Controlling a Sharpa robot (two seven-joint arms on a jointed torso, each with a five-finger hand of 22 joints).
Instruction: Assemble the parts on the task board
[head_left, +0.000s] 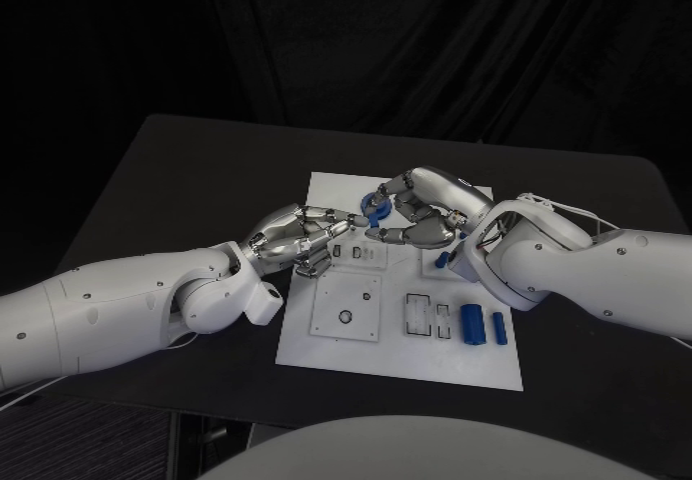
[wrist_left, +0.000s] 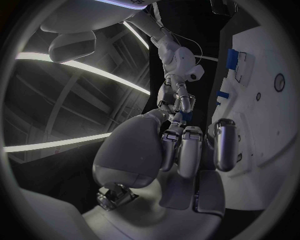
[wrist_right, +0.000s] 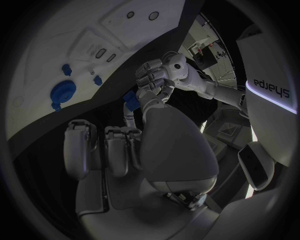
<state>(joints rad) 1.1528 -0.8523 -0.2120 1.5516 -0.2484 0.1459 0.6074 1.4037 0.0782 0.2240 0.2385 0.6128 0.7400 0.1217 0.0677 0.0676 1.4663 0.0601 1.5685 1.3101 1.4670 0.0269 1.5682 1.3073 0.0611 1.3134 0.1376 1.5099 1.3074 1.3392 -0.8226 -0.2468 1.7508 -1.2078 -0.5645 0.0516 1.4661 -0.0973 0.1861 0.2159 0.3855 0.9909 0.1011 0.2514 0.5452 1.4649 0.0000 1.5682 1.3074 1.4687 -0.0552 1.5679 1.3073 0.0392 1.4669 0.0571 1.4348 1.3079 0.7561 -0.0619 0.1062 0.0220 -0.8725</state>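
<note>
Table (head_left: 173, 170) black, task board (head_left: 433, 350) white | both hands' fingers seemingly pinch one blue part (head_left: 376, 211) | dark curtain (head_left: 433, 60) behind.

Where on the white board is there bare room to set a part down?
The task board is bare along its near edge, below the square plate and the two blue bars. The far middle is crowded by the left hand and right hand.

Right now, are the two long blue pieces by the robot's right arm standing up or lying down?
Lying down. The two long blue pieces lie flat, side by side on the white task board.
</note>
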